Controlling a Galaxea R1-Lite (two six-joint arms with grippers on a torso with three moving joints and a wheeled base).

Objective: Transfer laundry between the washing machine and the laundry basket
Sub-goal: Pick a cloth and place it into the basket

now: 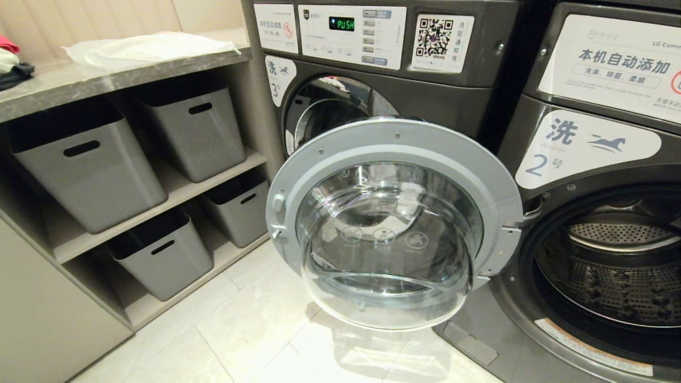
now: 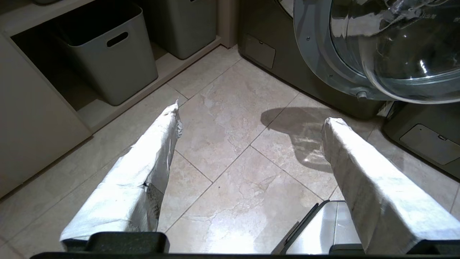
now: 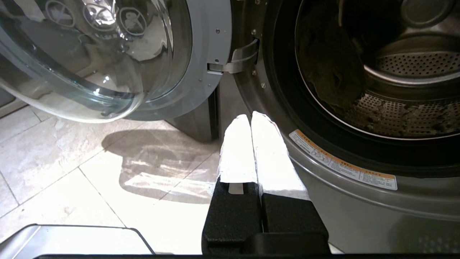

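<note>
2 dark front-load washers side by side. The right washer (image 1: 601, 223) stands open, its round door (image 1: 391, 223) swung out to the left, covering the lower part of the left washer (image 1: 372, 96) and jutting over the floor. The door's glass bowl bulges toward the camera; its lower edge hangs above the pale tiled floor (image 1: 255, 330). Open floor lies between the door and the shelf unit (image 1: 159, 205) on the left, which holds 4 grey bins (image 1: 88, 170). The counter above the shelves carries a white cloth (image 1: 143, 48) and a few clothes at its far left edge.

Laundry: a dark garment (image 3: 329, 68) lies inside the right washer's perforated drum, against the side nearer the door hinge. Colour hard to tell in the dim drum.

Left gripper (image 2: 251, 118): fingers spread wide, empty, above bare floor near the door's lower edge. Right gripper (image 3: 251, 120): fingers pressed together, holding nothing, just in front of the right washer's opening rim. Neither arm shows in the head view.
</note>
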